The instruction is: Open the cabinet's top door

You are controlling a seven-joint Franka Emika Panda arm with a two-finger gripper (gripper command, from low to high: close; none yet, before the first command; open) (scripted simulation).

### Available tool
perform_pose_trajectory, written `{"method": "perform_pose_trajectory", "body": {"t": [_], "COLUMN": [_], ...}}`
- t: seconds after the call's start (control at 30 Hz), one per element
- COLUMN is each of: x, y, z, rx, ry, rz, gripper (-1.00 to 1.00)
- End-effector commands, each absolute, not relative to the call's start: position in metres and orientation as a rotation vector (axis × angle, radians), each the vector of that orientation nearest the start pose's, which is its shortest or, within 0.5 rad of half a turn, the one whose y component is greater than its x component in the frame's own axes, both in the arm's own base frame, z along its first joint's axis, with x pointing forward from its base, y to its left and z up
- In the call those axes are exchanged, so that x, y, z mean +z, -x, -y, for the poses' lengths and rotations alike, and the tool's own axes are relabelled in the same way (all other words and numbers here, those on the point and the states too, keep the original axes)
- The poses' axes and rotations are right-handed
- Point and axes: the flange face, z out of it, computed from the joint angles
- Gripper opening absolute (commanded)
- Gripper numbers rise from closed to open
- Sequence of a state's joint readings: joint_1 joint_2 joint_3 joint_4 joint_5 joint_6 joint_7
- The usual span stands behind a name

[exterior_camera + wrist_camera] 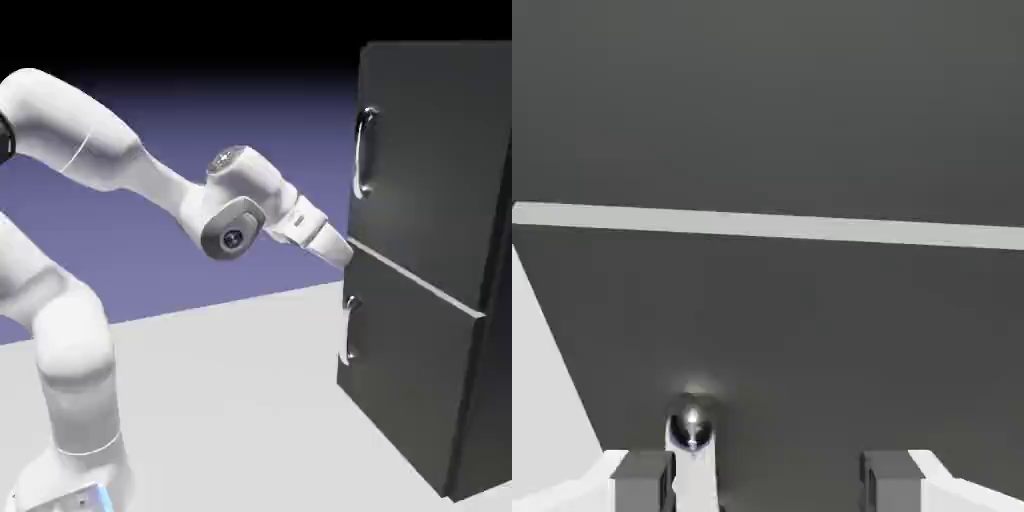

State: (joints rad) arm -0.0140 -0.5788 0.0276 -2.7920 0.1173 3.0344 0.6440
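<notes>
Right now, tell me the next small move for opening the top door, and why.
Probably raise the open gripper toward the top door's handle. It sits at the seam between the doors, well below that handle, and the hand view shows the lower handle beside a finger, so nothing is grasped yet.

The cabinet (pixel 470 400) is a tall, dark grey box standing upright on the worktop (pixel 230 400). Its top door (pixel 440 160) is a big flat panel and it is shut. A curved silver handle (pixel 364 150) runs up and down by the door's edge, above the shorter lower door (pixel 400 380).
</notes>
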Motion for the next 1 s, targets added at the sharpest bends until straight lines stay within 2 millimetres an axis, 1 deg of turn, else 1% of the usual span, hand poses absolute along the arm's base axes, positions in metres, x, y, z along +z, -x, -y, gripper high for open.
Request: {"method": "perform_pose_trajectory", "body": {"t": [0.0,0.27,0.5,0.73,0.97], "x": [0.474,0.503,0.524,0.539,0.550], "y": [-0.392,-0.391,-0.387,-0.381,-0.375], "z": [0.006,0.026,0.038,0.044,0.042], "rx": [-1.075,-1.151,-1.223,-1.301,-1.384], "ry": [2.447,2.364,2.287,2.208,2.126], "rz": [-0.954,-0.955,-0.944,-0.923,-0.897], "gripper": [0.00,0.00,0.00,0.00,0.00]}}
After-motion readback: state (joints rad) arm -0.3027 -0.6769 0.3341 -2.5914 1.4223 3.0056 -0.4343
